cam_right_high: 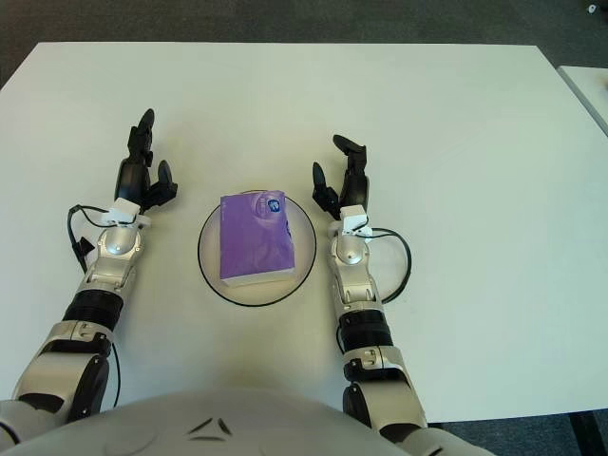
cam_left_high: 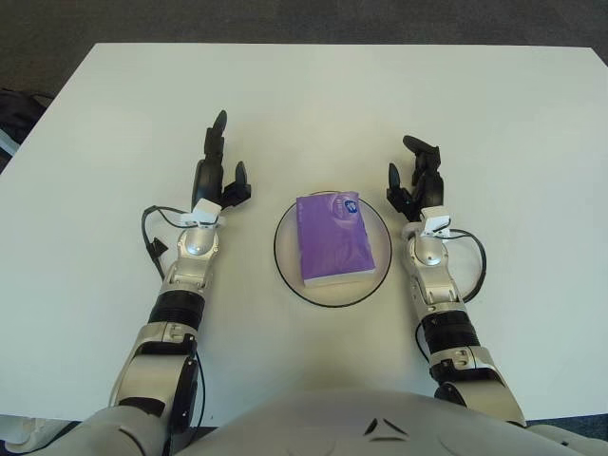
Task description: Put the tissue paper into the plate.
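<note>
A purple tissue pack (cam_left_high: 332, 239) lies flat inside the round, dark-rimmed plate (cam_left_high: 284, 271) in the middle of the white table. My left hand (cam_left_high: 218, 171) is to the left of the plate, fingers spread and pointing away from me, holding nothing. On the plate's right side my right hand (cam_left_high: 416, 176) has its fingers loosely open and holds nothing. Neither hand touches the pack or the plate.
The white table (cam_left_high: 494, 123) stretches well beyond both hands to the far edge. A dark object (cam_left_high: 17, 109) shows off the table's left edge. Dark floor lies behind the table.
</note>
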Available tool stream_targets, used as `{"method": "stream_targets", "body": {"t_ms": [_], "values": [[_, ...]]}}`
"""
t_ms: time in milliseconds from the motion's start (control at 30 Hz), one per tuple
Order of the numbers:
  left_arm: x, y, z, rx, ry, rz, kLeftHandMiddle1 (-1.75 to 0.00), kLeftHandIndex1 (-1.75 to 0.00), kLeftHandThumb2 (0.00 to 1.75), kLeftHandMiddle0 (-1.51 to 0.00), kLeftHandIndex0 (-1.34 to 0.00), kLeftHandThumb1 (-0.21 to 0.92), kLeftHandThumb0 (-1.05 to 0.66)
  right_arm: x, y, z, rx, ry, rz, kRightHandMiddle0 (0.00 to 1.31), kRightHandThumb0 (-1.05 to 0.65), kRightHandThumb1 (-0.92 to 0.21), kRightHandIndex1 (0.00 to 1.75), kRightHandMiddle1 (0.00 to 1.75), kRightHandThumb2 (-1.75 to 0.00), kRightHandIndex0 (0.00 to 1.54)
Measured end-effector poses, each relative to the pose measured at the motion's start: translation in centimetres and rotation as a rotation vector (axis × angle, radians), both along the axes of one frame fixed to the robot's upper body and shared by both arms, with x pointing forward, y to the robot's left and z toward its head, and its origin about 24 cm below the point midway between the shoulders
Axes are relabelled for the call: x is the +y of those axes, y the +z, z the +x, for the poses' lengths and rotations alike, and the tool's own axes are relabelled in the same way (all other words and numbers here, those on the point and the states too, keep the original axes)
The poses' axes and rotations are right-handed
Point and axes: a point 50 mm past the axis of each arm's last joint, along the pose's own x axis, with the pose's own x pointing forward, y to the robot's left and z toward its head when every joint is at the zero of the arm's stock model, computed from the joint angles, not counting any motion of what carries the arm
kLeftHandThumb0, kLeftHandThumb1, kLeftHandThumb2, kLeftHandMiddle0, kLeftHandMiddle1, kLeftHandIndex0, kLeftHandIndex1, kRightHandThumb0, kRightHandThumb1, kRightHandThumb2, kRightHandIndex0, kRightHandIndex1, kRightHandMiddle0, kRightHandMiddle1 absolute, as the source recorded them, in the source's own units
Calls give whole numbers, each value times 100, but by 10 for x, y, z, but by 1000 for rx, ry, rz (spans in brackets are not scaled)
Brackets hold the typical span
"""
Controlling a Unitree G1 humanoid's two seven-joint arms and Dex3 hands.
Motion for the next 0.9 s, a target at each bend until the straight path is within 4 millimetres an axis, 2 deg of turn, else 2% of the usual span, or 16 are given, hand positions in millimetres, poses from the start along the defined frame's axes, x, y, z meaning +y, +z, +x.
{"method": "stream_targets", "body": {"t_ms": [267, 633, 900], "values": [[-2, 0, -6, -14, 6, -72, -5, -55, 92, -24, 0, 92, -66, -3, -1, -1, 2, -3, -7, 0, -58, -92, 1, 93, -53, 48], [-2, -4, -14, -15, -44, -325, -5, -67, 90, -32, 0, 92, -63, -6, -1, -2, 3, 4, -20, 0, -57, -92, 0, 93, -52, 48], [-10, -2, -21, -34, -101, -347, -5, -71, 90, -35, 0, 92, -60, -7, -1, -5, -1, 12, -25, 0, -57, -92, 0, 92, -53, 48]]}}
